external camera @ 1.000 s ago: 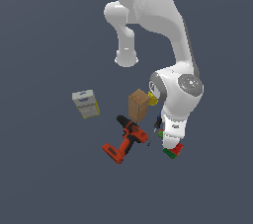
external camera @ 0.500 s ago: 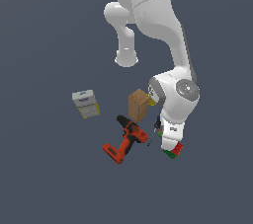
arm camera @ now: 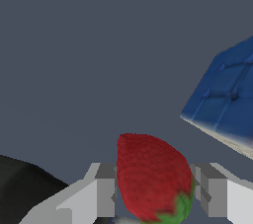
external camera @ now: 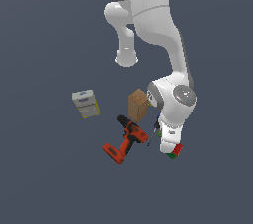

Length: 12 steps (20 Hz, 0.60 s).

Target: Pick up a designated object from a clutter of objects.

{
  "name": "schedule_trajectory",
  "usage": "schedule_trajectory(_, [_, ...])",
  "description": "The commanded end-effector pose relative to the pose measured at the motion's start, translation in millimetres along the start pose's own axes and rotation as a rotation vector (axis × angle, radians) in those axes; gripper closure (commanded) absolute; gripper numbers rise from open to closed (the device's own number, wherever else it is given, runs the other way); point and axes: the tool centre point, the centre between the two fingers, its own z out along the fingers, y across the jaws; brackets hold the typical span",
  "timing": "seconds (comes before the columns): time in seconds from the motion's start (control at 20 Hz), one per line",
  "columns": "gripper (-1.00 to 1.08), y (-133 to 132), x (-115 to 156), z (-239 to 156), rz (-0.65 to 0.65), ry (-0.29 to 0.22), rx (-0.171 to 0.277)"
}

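In the wrist view the small red strawberry with a green top (arm camera: pixel 150 178) sits between my gripper's (arm camera: pixel 155 193) two grey fingers (arm camera: pixel 105 191), which are still open around it. In the exterior view the strawberry is mostly hidden behind my hand (external camera: pixel 169 141), which is low over the floor at the exterior view's right end of the clutter. A cube shows its red and green faces (external camera: pixel 174 152) just under the hand, and its blue face (arm camera: pixel 227 99) is close beside the fingers.
An orange-black drill (external camera: pixel 124 141) lies to the exterior view's left of the hand, with a tan box (external camera: pixel 138 104) behind it. A grey-yellow box (external camera: pixel 85 103) lies further left. A thin screwdriver (external camera: pixel 155 129) is by the hand. A black shape (arm camera: pixel 22 186) edges the wrist view.
The arm has sunk a little and the hand has shifted slightly toward the exterior view's left. The clutter has not moved.
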Motion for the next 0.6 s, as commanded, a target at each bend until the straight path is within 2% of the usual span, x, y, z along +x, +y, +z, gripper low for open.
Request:
schedule_trajectory(0.0, [1.08,-4.5,0.3,7.1,-0.003,-0.003,0.011])
schedule_trajectory(0.55, [1.08,0.5,-1.6,-2.3,0.000,0.000,-0.001])
